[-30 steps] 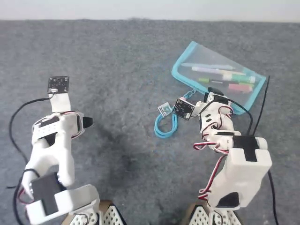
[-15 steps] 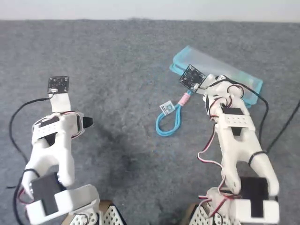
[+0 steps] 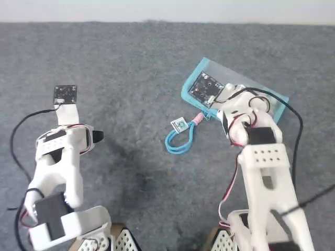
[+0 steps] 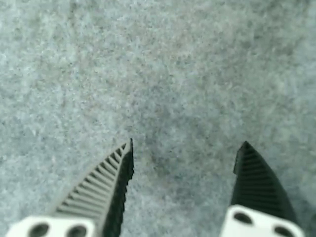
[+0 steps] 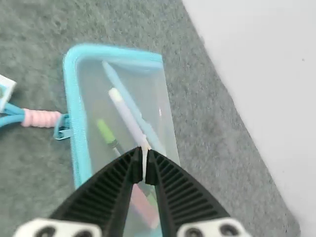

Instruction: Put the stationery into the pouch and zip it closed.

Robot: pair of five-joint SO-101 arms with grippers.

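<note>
Over the pouch [image 5: 72, 106], right pincer [image 5: 143, 152] nearly closed — left pincer [image 4: 185, 147] agape.

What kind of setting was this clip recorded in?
Probably a tabletop robot test bench rather than a home. A white left arm and right arm stand side by side on a grey felt-like table cover, with a plain pale wall behind and a teal pouch laid out.

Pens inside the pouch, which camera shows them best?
The right wrist view: the pens lie plain inside the clear pouch, ahead of the right gripper. In the high view the arm covers most of the pouch. The left wrist view faces carpet.
</note>
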